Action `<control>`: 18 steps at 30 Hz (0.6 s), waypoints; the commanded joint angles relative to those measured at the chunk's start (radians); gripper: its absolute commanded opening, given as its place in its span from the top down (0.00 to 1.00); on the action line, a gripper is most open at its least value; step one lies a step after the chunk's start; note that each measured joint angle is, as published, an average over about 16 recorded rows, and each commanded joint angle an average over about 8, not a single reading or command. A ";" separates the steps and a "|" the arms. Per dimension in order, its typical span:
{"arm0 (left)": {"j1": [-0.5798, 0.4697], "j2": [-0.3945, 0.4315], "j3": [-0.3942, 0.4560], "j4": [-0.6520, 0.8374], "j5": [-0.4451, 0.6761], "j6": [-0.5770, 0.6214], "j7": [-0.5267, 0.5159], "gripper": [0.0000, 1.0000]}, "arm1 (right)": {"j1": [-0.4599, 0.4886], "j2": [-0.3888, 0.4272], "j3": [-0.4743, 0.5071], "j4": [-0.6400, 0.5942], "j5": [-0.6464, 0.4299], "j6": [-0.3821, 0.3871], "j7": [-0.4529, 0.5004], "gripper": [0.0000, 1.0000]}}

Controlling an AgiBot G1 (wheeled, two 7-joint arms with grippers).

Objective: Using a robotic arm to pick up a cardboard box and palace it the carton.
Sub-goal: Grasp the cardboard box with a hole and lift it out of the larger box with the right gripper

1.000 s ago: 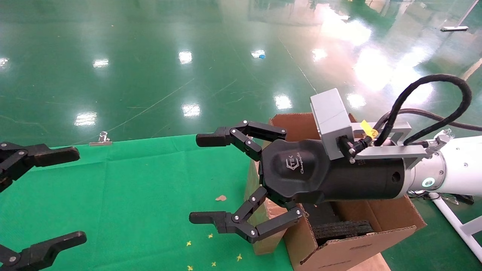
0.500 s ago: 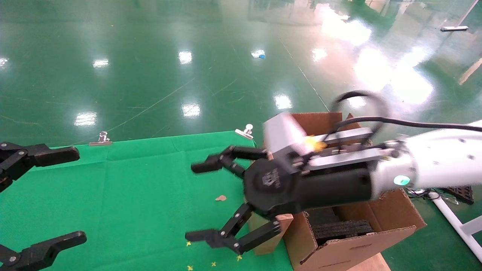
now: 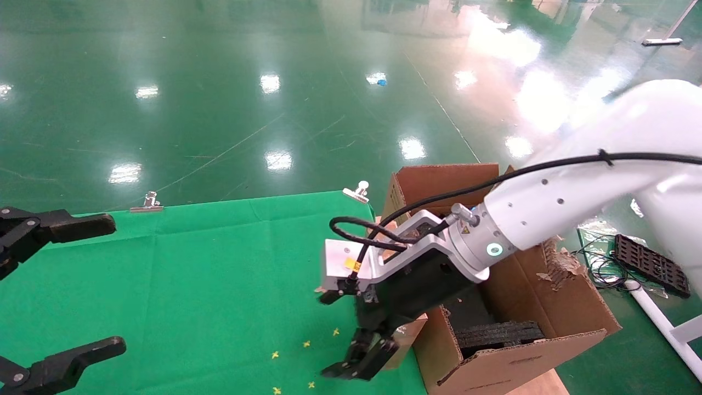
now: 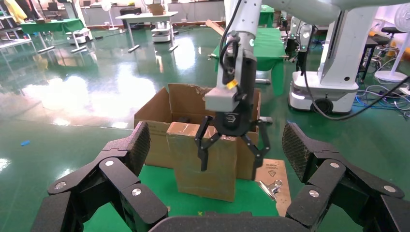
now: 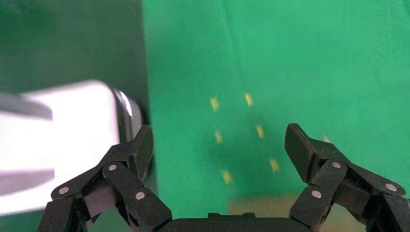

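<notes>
Left wrist view: cardboard box (image 4: 205,162) upright.

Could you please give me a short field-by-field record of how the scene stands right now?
Right hand: open, pointing down, fingers spread low beside the cardboard box, not closed on it
Left hand: open, idle above the green cloth on the robot's left
Cardboard box: upright on the cloth, in front of the carton's side
Carton: open, flaps out, black foam inside
Task state: box not yet gripped or lifted
</notes>
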 commanded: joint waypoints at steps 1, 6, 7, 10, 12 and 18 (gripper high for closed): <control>0.000 0.000 0.000 0.000 0.000 0.000 0.000 0.00 | 0.041 -0.006 -0.055 -0.001 -0.037 -0.002 0.012 0.00; 0.000 0.000 0.000 0.000 0.000 0.000 0.000 0.00 | 0.217 -0.027 -0.245 0.020 -0.101 -0.007 0.083 0.00; 0.000 0.000 0.000 0.000 0.000 0.000 0.000 0.00 | 0.255 -0.033 -0.285 0.022 -0.102 -0.008 0.098 0.00; 0.000 0.000 0.001 0.000 0.000 0.000 0.000 0.00 | 0.365 -0.047 -0.400 0.025 -0.085 -0.007 0.129 0.00; 0.000 0.000 0.001 0.000 0.000 0.000 0.000 0.00 | 0.429 -0.056 -0.471 0.026 -0.072 -0.005 0.137 0.00; 0.000 0.000 0.001 0.000 -0.001 0.000 0.000 0.00 | 0.550 -0.086 -0.645 0.025 -0.042 0.005 0.144 0.00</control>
